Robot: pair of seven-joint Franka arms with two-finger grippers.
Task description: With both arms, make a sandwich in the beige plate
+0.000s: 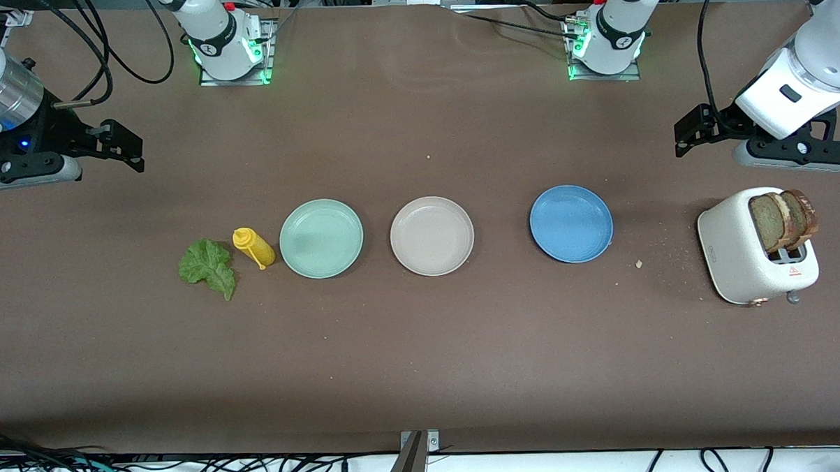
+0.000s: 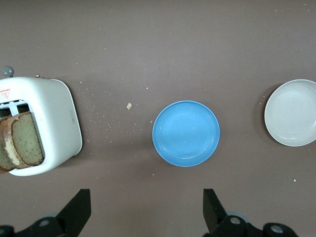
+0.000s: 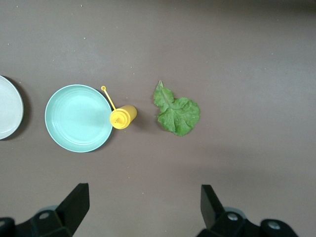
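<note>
The beige plate (image 1: 432, 235) (image 2: 292, 112) (image 3: 7, 113) sits in the middle of the table with nothing on it. Two brown-crusted bread slices (image 1: 783, 220) (image 2: 22, 143) stand upright in the white toaster (image 1: 731, 253) (image 2: 54, 123) at the left arm's end. A ruffled green lettuce leaf (image 1: 208, 266) (image 3: 177, 111) lies flat on the table toward the right arm's end. My left gripper (image 1: 689, 132) (image 2: 146, 197) hangs open over bare table beside the toaster. Over bare table near the lettuce, my right gripper (image 1: 125, 145) (image 3: 143, 195) is open too. Neither holds anything.
A mint green plate (image 1: 321, 238) (image 3: 78, 117) and a blue plate (image 1: 571, 224) (image 2: 185, 133) flank the beige one. A yellow squeeze bottle (image 1: 253, 247) (image 3: 122, 117) lies between the mint plate and the lettuce. Crumbs dot the table near the toaster.
</note>
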